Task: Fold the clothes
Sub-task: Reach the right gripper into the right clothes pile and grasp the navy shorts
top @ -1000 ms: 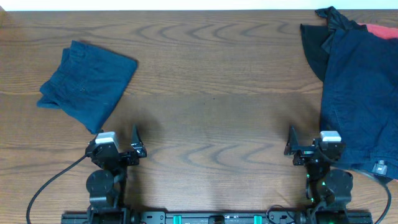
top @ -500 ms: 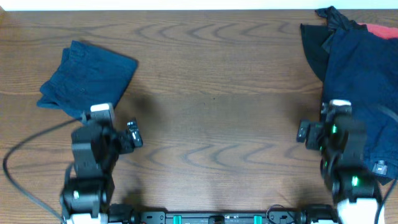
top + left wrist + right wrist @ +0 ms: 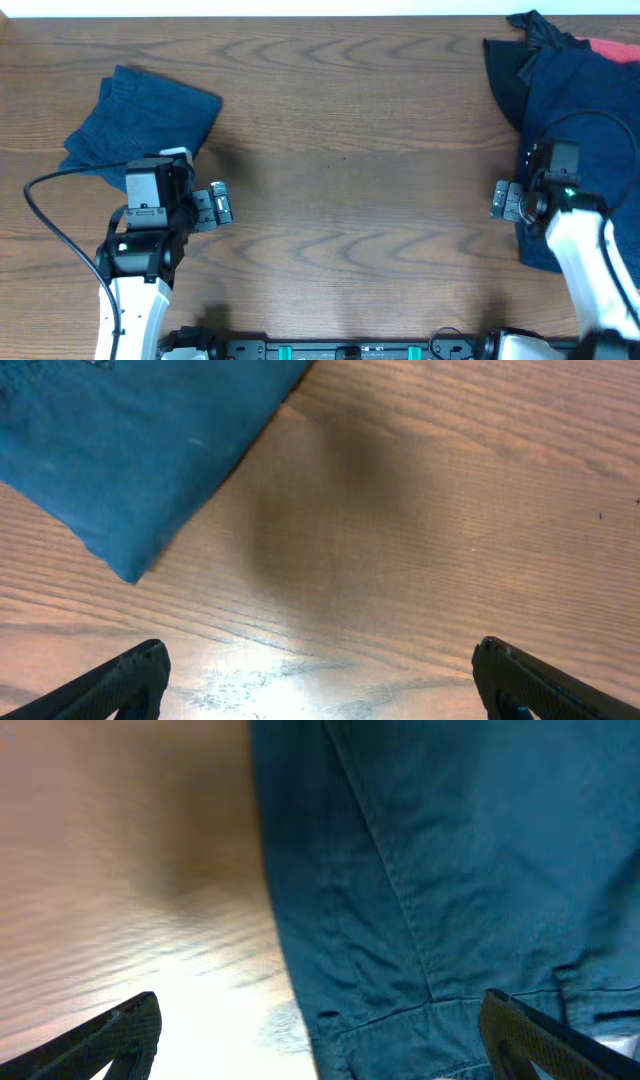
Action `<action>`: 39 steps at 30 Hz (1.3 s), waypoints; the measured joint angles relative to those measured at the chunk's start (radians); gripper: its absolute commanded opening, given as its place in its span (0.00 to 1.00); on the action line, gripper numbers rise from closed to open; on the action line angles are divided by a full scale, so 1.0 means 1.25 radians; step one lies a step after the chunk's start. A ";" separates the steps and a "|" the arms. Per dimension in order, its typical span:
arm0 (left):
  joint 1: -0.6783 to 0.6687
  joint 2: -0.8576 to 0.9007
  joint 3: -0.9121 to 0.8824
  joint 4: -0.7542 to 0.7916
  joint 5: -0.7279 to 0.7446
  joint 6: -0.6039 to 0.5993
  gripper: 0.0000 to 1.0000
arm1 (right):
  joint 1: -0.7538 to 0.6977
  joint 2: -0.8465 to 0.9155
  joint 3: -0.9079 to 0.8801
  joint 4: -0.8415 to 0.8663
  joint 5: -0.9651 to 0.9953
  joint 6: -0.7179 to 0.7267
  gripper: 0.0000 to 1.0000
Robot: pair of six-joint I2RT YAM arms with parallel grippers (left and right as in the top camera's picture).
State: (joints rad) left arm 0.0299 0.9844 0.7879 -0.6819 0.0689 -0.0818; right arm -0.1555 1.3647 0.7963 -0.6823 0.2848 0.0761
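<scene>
A folded pair of navy shorts (image 3: 140, 128) lies at the table's left; its corner shows in the left wrist view (image 3: 130, 450). An unfolded pair of navy shorts (image 3: 585, 110) lies spread at the right edge, and it fills the right half of the right wrist view (image 3: 450, 870). My left gripper (image 3: 218, 205) is open and empty just right of the folded pair, over bare wood. My right gripper (image 3: 507, 201) is open and empty, above the left edge of the unfolded shorts.
A dark garment (image 3: 510, 60) and a red cloth (image 3: 610, 47) lie under the unfolded shorts at the back right corner. The wooden table (image 3: 340, 150) runs between the two arms. A black cable (image 3: 55, 240) loops beside the left arm.
Both arms have risen from the front edge and reached forward. The left gripper moved toward the folded shorts, the right gripper toward the edge of the unfolded shorts.
</scene>
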 measured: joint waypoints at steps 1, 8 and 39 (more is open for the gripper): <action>0.000 0.001 0.000 0.000 0.000 0.000 0.98 | -0.001 0.026 0.000 0.003 0.003 0.001 0.99; 0.000 0.002 0.000 0.001 0.000 0.000 0.98 | -0.006 0.159 0.000 0.038 0.030 0.007 0.80; 0.000 0.002 0.000 0.005 0.000 0.000 0.98 | -0.040 -0.006 0.334 -0.236 -0.127 -0.038 0.01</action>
State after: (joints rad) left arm 0.0299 0.9863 0.7879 -0.6762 0.0689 -0.0822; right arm -0.2054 1.3567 1.2144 -0.9768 0.1261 0.0284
